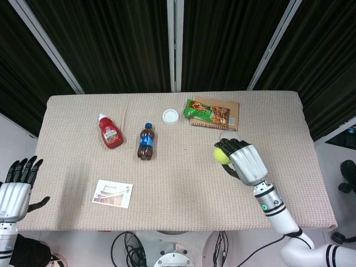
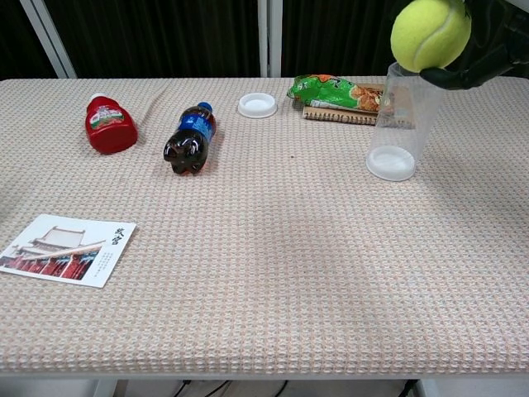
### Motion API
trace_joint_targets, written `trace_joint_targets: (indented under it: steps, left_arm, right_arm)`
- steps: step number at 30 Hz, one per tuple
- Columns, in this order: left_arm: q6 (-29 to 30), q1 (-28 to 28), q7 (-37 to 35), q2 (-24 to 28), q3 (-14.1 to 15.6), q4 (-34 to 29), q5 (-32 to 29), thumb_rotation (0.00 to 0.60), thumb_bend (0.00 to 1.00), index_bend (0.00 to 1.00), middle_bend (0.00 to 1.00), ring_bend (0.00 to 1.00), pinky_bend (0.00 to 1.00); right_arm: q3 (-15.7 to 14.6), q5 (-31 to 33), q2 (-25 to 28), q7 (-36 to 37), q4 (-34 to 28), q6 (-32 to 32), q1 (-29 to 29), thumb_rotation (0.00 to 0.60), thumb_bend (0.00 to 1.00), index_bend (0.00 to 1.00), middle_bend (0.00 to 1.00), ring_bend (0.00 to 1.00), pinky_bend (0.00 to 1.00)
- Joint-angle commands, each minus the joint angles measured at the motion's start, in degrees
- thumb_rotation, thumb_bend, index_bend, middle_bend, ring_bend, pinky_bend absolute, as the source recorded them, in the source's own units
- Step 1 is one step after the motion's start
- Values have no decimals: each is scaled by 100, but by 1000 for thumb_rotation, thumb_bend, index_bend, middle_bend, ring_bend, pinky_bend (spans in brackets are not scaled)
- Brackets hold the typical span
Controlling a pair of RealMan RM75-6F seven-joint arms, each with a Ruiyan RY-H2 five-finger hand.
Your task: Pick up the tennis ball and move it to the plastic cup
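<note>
My right hand (image 1: pixel 245 161) holds the yellow-green tennis ball (image 2: pixel 430 34) up in the air, its dark fingers (image 2: pixel 488 50) wrapped around the ball's far side. The ball (image 1: pixel 222 155) hangs in front of the clear plastic cup (image 2: pixel 402 124), which stands upright on the table. In the head view the hand and ball cover most of the cup. My left hand (image 1: pixel 16 186) is off the table's left edge, fingers spread, holding nothing.
A cola bottle (image 2: pixel 189 138) and a red ketchup bottle (image 2: pixel 108 124) lie at the left. A white lid (image 2: pixel 257 105), a green snack bag (image 2: pixel 335 91) on a notebook, and a postcard (image 2: pixel 64 249) are also on the beige cloth (image 2: pixel 264 273).
</note>
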Motion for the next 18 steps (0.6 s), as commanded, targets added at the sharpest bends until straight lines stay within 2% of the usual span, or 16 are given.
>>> trace_joint_targets:
  steps: [1, 4, 9, 12, 15, 18]
  left_arm:
    - [20, -3, -23, -17, 6, 20, 31, 600, 28, 0, 0, 0, 0]
    - [4, -11, -51, -28, -4, 49, 12, 600, 28, 0, 0, 0, 0]
    - [-86, -39, -91, -47, -10, 110, -44, 600, 28, 0, 0, 0, 0]
    - [-87, -64, -81, -76, -14, 194, -7, 600, 29, 0, 0, 0, 0]
    - [-45, -78, -110, -118, -16, 271, 52, 600, 28, 0, 0, 0, 0]
    - [-48, -93, -147, -118, -21, 282, 65, 600, 29, 0, 0, 0, 0]
  right_arm:
    - [381, 569, -7, -221, 162, -226, 257, 600, 381, 670, 471, 513, 587]
    - [474, 769, -70, -292, 346, -244, 348, 600, 380, 669, 471, 513, 585]
    - [440, 991, -150, -226, 581, -344, 415, 600, 372, 653, 452, 512, 545]
    - [427, 1054, -211, -130, 729, -360, 452, 600, 364, 601, 419, 501, 491]
    - [421, 1155, -239, -27, 796, -439, 499, 600, 362, 551, 405, 491, 481]
    - [388, 1203, -214, 51, 803, -533, 543, 600, 325, 417, 353, 422, 440]
